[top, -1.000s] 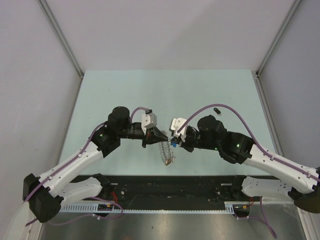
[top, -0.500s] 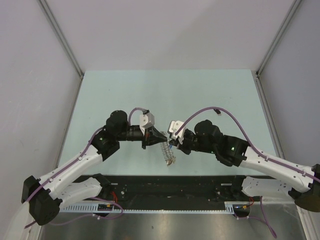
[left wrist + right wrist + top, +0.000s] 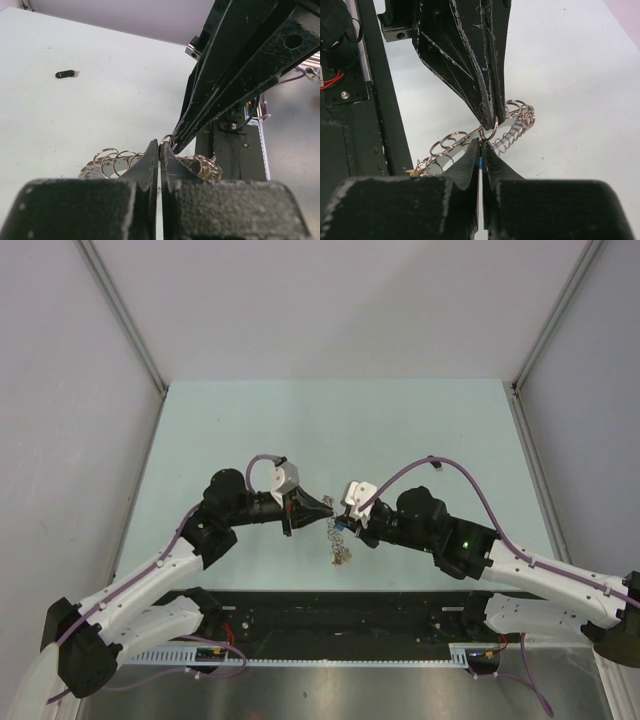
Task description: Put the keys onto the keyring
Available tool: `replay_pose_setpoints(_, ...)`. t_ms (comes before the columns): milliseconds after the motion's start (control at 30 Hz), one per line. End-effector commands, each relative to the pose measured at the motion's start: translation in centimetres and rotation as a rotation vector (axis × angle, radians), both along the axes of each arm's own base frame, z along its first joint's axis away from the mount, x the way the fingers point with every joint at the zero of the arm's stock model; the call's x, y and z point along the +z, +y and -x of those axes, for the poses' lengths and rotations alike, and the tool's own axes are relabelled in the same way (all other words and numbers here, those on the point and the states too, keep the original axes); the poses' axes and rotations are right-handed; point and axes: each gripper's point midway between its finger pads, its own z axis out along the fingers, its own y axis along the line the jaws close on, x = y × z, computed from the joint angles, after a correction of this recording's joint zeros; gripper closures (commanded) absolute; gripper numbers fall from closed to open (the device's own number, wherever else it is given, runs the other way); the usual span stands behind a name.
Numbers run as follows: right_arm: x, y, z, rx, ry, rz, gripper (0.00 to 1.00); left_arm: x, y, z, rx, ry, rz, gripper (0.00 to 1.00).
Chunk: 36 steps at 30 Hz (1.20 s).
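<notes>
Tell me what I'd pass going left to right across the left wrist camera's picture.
Black key → left gripper, shut on the keyring → right gripper. The keyring spreads to both sides of the left gripper, so it is left out.

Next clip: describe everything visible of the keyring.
The keyring is a silvery band of coiled wire loops, metal by its shine. The left gripper, jaws shut, pinches one small loop, holding the band up partway along; the rest spreads to both sides of the grip. The right gripper, jaws shut on the blue key, meets that same loop.
</notes>
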Motion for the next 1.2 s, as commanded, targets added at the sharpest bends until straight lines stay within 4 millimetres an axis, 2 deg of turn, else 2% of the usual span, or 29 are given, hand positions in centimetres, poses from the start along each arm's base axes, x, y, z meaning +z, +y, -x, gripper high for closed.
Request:
replay_pose_setpoints(0, 3.3, 1.4, 0.9, 0.073, -0.052, -0.103, 1.00, 4.0, -0.1, -0.6, 0.027, -0.107, 0.101, 0.99)
replay_pose_setpoints(33, 2.7, 1.2, 0.9, 0.081, -0.053, -0.063, 1.00, 3.9, -0.1, -0.6, 0.021, -0.108, 0.089, 0.95)
replay_pose_setpoints(67, 3.7, 1.1, 0.7, 0.089, -0.062, -0.066, 1.00, 4.2, 0.0, -0.7, 0.027, -0.122, 0.083, 0.86)
replay_pose_setpoints(167, 3.5, 0.7, 0.5, 0.110, -0.066, -0.010, 1.00, 3.9, 0.2, -0.6, 0.015, -0.159, 0.045, 0.79)
replay_pose_setpoints(200, 4.1, 0.6, 0.3, 0.112, -0.076, -0.010, 1.00, 3.7, 0.2, -0.5, 0.008, -0.149, 0.033, 0.78)
replay_pose_setpoints(267, 3.6, 0.3, 0.2, 0.130, -0.066, 0.031, 1.00, 3.7, 0.2, -0.5, -0.008, -0.182, 0.016, 0.75)
replay_pose_setpoints(300, 4.2, 0.3, 0.1, 0.133, -0.072, 0.032, 1.00, 3.3, 0.2, -0.4, -0.012, -0.172, -0.003, 0.73)
replay_pose_setpoints(367, 3.6, 0.2, 0.2, 0.156, -0.063, 0.071, 1.00, 3.3, 0.2, -0.5, -0.020, -0.187, -0.019, 0.71)
replay_pose_setpoints(400, 4.1, 0.1, 0.1, 0.161, -0.069, 0.072, 1.00, 3.0, 0.3, -0.4, -0.030, -0.178, -0.033, 0.70)
replay_pose_setpoints(567, 3.7, -0.2, -0.1, 0.182, -0.059, 0.126, 1.00, 3.3, 0.8, -0.5, -0.041, -0.219, -0.053, 0.63)
replay_pose_setpoints(700, 3.7, -0.4, -0.4, 0.184, -0.061, 0.149, 1.00, 2.6, 1.4, -0.6, -0.047, -0.213, -0.105, 0.60)
replay_pose_setpoints(933, 4.0, -0.1, 0.1, 0.234, -0.058, 0.167, 1.00, 1.6, 0.9, 1.0, -0.196, -0.186, -0.123, 0.51)
replay_pose_setpoints(1167, 4.2, 0.4, 0.6, 0.274, -0.059, 0.177, 1.00, 0.5, 0.1, 2.5, -0.300, -0.157, -0.151, 0.49)
